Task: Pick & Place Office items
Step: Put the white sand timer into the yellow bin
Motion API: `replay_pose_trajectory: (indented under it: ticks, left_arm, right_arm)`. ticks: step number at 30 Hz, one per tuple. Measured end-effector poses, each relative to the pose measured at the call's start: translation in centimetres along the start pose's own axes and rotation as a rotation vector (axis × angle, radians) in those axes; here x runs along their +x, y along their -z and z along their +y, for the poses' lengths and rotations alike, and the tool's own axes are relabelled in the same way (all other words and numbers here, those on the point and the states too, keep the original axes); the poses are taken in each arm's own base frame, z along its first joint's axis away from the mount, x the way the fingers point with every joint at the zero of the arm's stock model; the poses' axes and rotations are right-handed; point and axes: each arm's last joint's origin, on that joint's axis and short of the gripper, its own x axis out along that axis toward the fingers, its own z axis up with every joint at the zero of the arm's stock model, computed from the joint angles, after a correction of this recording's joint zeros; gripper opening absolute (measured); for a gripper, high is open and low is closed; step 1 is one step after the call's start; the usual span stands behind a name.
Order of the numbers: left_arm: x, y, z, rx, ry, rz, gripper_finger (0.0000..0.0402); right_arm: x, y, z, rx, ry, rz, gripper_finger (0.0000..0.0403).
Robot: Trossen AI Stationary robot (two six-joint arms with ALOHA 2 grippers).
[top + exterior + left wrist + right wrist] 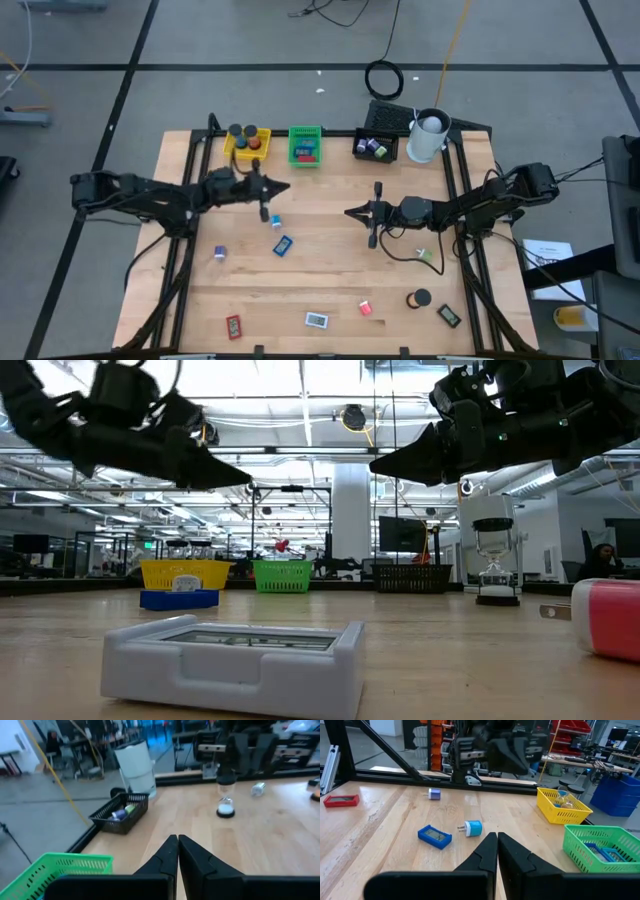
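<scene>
- The left gripper (283, 187) hangs above the table's back-left part, fingers pressed together with nothing between them; in its own wrist view the two dark fingertips (177, 842) meet in a closed point.
- The right gripper (350, 212) hovers over the middle of the table, pointing toward the left one, likewise closed and empty; its fingertips (496, 840) meet too.
- Just in front of the left gripper lie a small blue-and-white plug-like piece (276, 221) and a blue flat rectangular piece (283, 245); a small purple bit (219, 254) sits farther left.
- Near the right arm a small green bit (425, 256) lies on the wood.
- Along the front edge, spread apart: a red flat piece (233, 325), a white-framed flat piece (316, 320), a red-and-white piece (366, 308), a black-capped sand timer (418, 298) and a dark flat piece (449, 315).
- At the back edge stand a yellow tray (247, 142) holding sand timers, a green tray (305, 145) holding blue pieces, and a black tray (376, 147) holding small bits.
- A white cup (428, 137) stands just beside the black tray.
</scene>
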Motion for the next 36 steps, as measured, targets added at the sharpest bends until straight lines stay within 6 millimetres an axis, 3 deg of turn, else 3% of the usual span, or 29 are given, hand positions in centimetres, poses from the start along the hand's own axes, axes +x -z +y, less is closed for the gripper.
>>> replay_pose_trajectory:
  ticks: [6, 24, 27, 30, 36]
  left_arm:
    - [-1.2, 1.4, -0.4, 0.008, -0.004, -0.04, 0.0021]
    - [-1.2, 1.3, -0.4, 0.019, -0.006, -0.047, 0.0021]
    - [-1.2, 1.3, -0.4, 0.018, -0.006, -0.046, 0.0021]
    - [-1.2, 1.3, -0.4, 0.017, -0.006, -0.046, 0.0021]
    - [-1.2, 1.4, -0.4, 0.014, -0.003, -0.037, 0.0021]
  right_arm:
    - [0.0, -0.3, 0.0, 0.022, 0.003, -0.032, 0.0009]
    - [-0.6, -3.3, -0.1, 0.413, -0.074, -0.339, 0.0008]
    - [-0.6, -3.7, 0.1, 0.399, -0.143, -0.345, 0.0008]
    - [-0.4, -4.4, 0.4, 0.372, -0.07, -0.195, 0.0008]
    - [-1.6, -7.7, 0.9, 0.229, 0.338, 0.278, 0.0008]
